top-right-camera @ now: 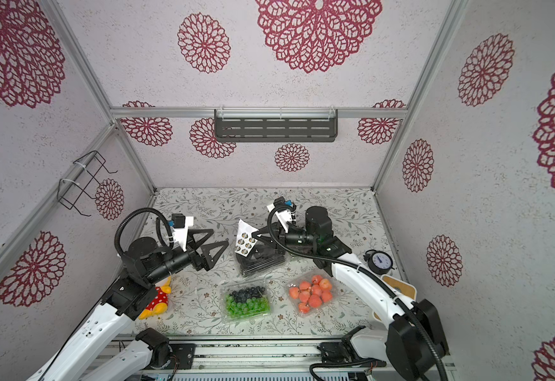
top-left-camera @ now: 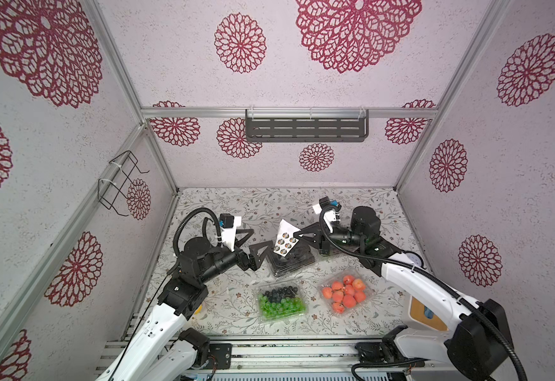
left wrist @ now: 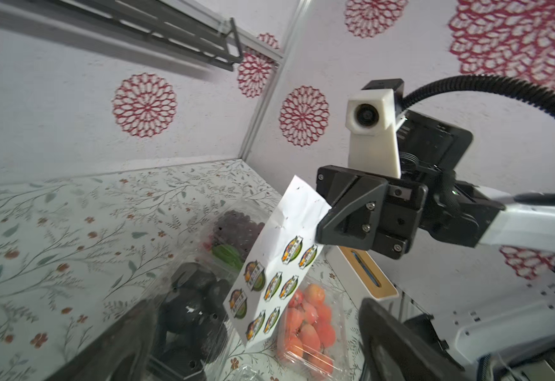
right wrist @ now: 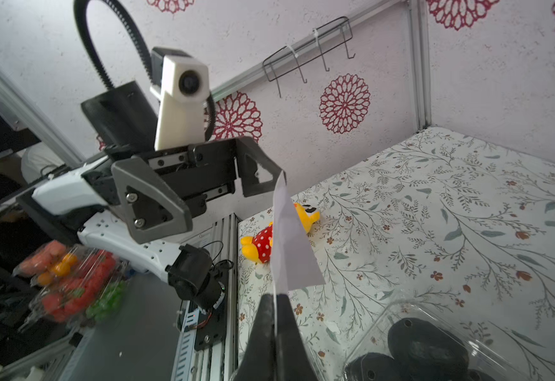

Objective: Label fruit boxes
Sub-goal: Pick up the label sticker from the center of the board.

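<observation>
The sticker sheet (top-left-camera: 284, 242) is pinched by the right gripper (top-left-camera: 297, 235) and held upright, long side slanting, just over the box of black fruit (top-left-camera: 299, 261) (mid-table). The left gripper (top-left-camera: 261, 239), spread wide, is placed just beside the sheet's printed face.

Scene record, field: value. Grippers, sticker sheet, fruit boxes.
left gripper: open, empty, beside the sheet
right gripper: shut on sticker sheet
sticker sheet: held in the air over the black fruit box, stickers on it
dark purple fruit box: beside the black one
green-and-blue fruit box: on table, untouched
orange-red fruit box: on table, untouched
</observation>
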Tool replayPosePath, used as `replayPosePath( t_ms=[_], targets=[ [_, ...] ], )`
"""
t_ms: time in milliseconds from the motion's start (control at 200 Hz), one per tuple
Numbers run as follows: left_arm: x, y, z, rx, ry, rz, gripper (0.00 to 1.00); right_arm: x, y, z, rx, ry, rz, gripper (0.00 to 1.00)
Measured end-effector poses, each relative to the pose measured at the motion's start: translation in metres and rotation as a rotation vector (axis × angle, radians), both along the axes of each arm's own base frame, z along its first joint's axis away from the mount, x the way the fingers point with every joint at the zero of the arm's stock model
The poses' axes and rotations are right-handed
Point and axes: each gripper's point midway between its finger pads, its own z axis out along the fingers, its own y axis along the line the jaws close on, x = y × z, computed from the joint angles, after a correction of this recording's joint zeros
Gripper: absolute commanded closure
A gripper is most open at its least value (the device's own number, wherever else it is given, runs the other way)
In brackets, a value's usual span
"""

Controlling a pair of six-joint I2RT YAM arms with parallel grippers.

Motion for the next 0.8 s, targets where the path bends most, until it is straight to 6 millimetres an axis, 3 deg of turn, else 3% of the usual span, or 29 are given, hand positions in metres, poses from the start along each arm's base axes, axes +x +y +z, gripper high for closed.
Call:
replayPosePath(
  t_ms=[235,365,450,590,725,801],
  targets=[
    [0.000,-0.039,-0.003,0.052,-0.119,-0.266,0.00,-0.039,-0.007,-0.001,-0.014,-0.059,0.179,1.00],
    [-0.018,-0.051,0.009,0.039,-0.200,-0.418,0.38,-0.045,-0.009,-0.002,-0.021,-0.054,0.208,1.00],
    [-0.032,-0.054,0.013,0.027,-0.225,-0.501,0.45,-0.047,-0.010,-0.001,-0.023,-0.057,0.206,1.00],
    [-0.047,-0.063,0.005,0.044,-0.207,-0.586,0.47,-0.048,-0.012,0.002,-0.020,-0.065,0.202,1.00],
    [-0.047,-0.070,-0.015,0.086,-0.148,-0.607,0.78,-0.047,-0.011,0.007,-0.015,-0.076,0.199,1.00],
    [-0.045,-0.072,-0.023,0.103,-0.116,-0.619,0.83,-0.046,-0.011,0.009,-0.015,-0.080,0.191,1.00]
  ],
)
